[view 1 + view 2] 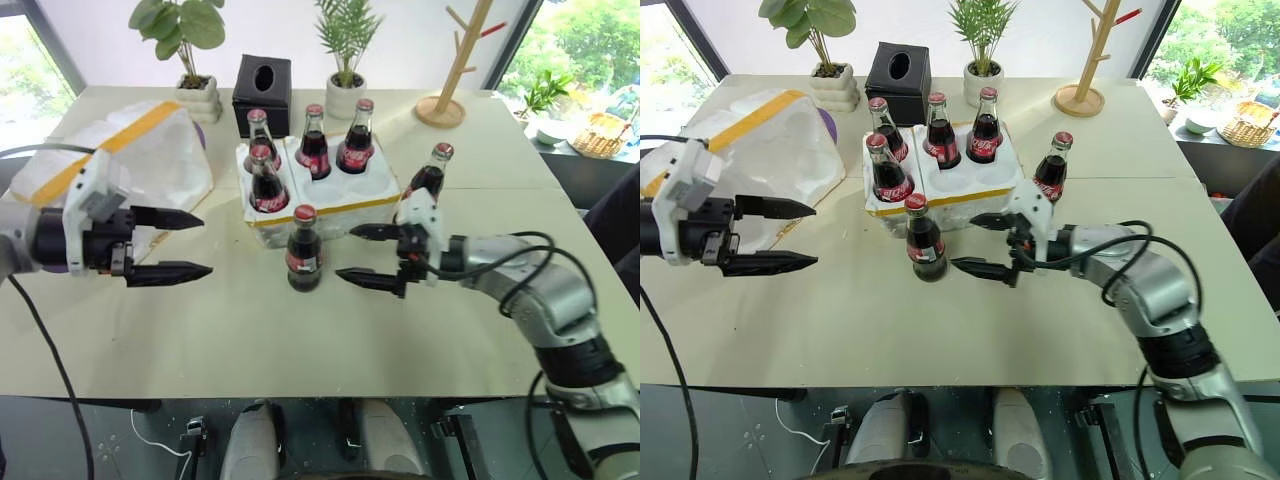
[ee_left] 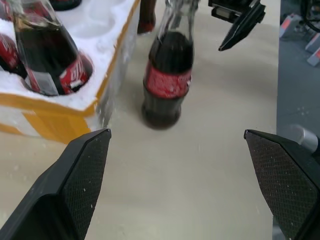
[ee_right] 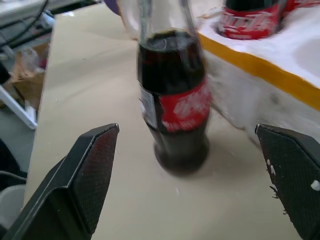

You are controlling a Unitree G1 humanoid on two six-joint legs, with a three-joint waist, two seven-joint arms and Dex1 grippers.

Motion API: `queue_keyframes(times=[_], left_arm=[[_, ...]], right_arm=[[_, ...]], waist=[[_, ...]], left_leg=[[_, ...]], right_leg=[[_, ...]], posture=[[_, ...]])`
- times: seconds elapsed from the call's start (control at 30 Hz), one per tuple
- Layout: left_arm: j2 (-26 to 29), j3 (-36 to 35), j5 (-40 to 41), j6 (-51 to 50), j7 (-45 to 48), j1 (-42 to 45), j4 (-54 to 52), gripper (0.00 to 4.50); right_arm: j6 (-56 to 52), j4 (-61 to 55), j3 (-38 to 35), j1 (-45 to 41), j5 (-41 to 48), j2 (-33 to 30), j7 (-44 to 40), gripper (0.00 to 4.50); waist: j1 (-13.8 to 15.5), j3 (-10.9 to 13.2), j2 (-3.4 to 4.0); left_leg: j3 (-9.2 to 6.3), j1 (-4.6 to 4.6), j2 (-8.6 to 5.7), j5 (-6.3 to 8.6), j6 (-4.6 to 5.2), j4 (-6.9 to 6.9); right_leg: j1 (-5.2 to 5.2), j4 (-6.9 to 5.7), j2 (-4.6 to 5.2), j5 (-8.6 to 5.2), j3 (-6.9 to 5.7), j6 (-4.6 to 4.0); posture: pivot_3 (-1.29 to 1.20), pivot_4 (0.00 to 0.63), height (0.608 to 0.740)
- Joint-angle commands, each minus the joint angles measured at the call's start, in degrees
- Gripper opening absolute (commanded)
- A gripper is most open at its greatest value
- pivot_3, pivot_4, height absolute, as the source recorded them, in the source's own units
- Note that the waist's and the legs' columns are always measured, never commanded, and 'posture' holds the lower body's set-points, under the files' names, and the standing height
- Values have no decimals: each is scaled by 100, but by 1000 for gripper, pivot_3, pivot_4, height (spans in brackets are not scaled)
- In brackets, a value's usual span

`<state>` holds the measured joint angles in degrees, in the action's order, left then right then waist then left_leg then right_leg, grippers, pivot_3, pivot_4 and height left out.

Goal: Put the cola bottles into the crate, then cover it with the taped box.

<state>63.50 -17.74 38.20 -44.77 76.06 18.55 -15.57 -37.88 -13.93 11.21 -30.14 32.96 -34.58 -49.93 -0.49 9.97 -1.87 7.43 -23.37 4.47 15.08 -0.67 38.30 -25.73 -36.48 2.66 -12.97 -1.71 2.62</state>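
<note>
six cola bottles (image 1: 304, 248), one crate (image 1: 322, 199), one taped box (image 1: 150, 150), two potted plants (image 1: 190, 60)

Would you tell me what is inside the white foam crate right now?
Four cola bottles stand upright in the crate. At least one front well looks empty. The well bottoms under the bottles are hidden.

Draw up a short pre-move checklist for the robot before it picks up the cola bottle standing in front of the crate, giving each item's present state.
1. Right gripper open: ok.
2. Front cola bottle upright on the table: ok.
3. Bottle lined up between the right fingers: ok.
4. Left gripper open, apart from the bottle: ok.
5. Free well in the crate: ok, four bottles seated.
6. Sixth bottle in the crate: not ok, it stands beside it.
</note>
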Motion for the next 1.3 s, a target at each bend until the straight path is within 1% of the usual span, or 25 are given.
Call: queue_keyframes(times=[0.03,0.23,0.47,0.57,0.6,0.63,0.67,0.77,0.87,0.93,1.0,1.1,1.2,1.3], left_arm=[[-15,-264,79,133,-246,-96,-293,4475],[-155,-245,251,114,-518,-153,-499,4475],[-156,19,95,365,-628,86,-246,4475],[-157,111,94,412,-658,199,-170,4500],[-155,125,95,428,-663,218,-151,4500],[-156,140,90,445,-670,243,-123,4500],[-159,148,84,459,-679,262,-101,4500],[-191,164,81,495,-741,327,-43,4500],[-246,175,130,484,-816,405,-24,4500],[-295,219,115,505,-853,452,-16,4500],[-348,276,85,536,-885,497,0,4500],[-414,365,13,618,-928,531,9,4500],[-474,388,13,638,-972,490,-45,4500],[-511,397,9,646,-1022,454,-107,4500]], right_arm=[[130,291,127,-338,-237,354,36,4500],[288,932,357,-624,-630,926,17,4500],[333,1351,540,-763,-845,1551,-13,4500],[270,1295,438,-777,-832,1650,-11,3706],[170,1163,356,-780,-753,1620,-44,3181],[11,974,218,-791,-580,1556,-108,2790],[-165,770,56,-808,-369,1487,-186,2668],[-802,271,-559,-1075,363,1179,-329,2667],[-988,271,-991,-1555,678,998,-278,2667],[-864,759,-1143,-2153,466,961,-57,2667],[-424,1371,-1021,-2638,-59,953,122,2667],[240,2400,-893,-3153,-636,1175,427,2667],[841,3410,-830,-3417,-1068,1503,671,2667],[1167,4012,-821,-3497,-1282,1740,696,2667]], waist=[[-9,0,0],[-21,0,0],[-30,0,0],[-31,0,0],[-32,0,0],[-29,-1,0],[-17,-1,-1],[-19,1,0],[-38,2,1],[-64,4,4],[-68,3,4],[-57,2,3],[-60,2,3],[-60,4,4]], left_leg=[[0,0,0,0,0,0],[0,1,2,0,0,-2],[4,1,1,-5,-9,-1],[5,-1,2,-6,-11,-2],[6,-5,2,-6,-11,-2],[7,-6,1,-6,-11,-2],[8,-6,1,-6,-11,-2],[7,-13,1,-6,-11,-3],[8,-15,1,-6,-11,-2],[8,-13,2,-8,-13,-2],[8,-10,3,-10,-16,-3],[7,-7,3,-10,-17,-9],[11,-11,2,-10,-17,-9],[12,-20,2,-10,-17,-8]], right_leg=[[0,0,0,0,0,0],[-9,-17,-5,9,0,14],[-36,-63,-5,4,6,6],[-42,-66,-5,3,7,5],[-47,-66,-5,3,8,5],[-48,-66,-4,3,8,5],[-47,-65,-4,3,9,5],[-55,-66,-3,3,8,5],[-59,-68,-4,4,9,5],[-61,-70,-6,4,10,5],[-64,-75,-10,4,12,3],[-62,-75,-10,0,11,-3],[-64,-73,-8,1,12,-3],[-70,-72,-6,1,12,-2]], posture=[[0,150,740],[0,150,740],[0,150,740],[0,150,740],[0,150,740],[0,150,740],[0,150,740],[0,150,740],[0,150,740],[0,150,740],[0,150,740],[0,150,740],[0,150,740],[0,150,740]])
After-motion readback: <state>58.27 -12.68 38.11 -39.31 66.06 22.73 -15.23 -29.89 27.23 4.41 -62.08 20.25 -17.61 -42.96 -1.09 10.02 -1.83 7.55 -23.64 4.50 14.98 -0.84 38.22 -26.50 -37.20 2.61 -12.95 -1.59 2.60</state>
